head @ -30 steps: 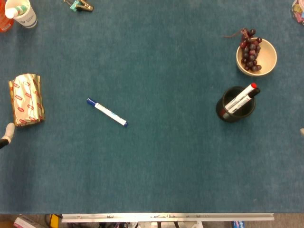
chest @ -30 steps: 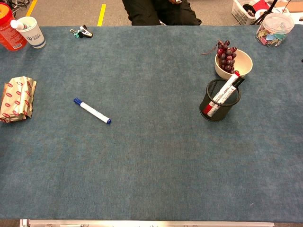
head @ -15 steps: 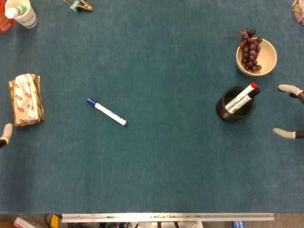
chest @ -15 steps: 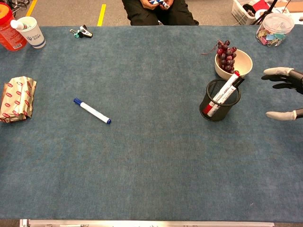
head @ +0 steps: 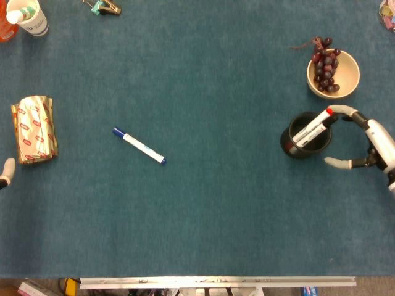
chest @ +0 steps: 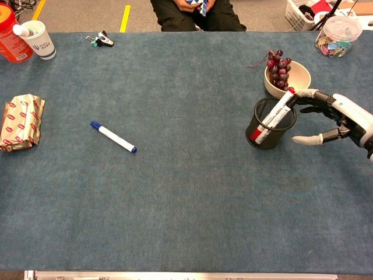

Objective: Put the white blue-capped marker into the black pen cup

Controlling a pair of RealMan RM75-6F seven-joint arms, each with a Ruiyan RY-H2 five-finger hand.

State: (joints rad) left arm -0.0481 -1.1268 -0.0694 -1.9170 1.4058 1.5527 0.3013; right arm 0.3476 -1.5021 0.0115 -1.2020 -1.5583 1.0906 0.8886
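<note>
The right hand, fingers apart and empty, is hovering at the cup's three o'clock (marker far off at nine), risking tipping the cup.

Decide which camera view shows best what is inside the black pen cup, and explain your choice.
The chest view: the black pen cup is seen from the side, so its markers show through the mesh wall. The head view looks down on the cup, showing mainly the rim and the markers' upper ends.
</note>
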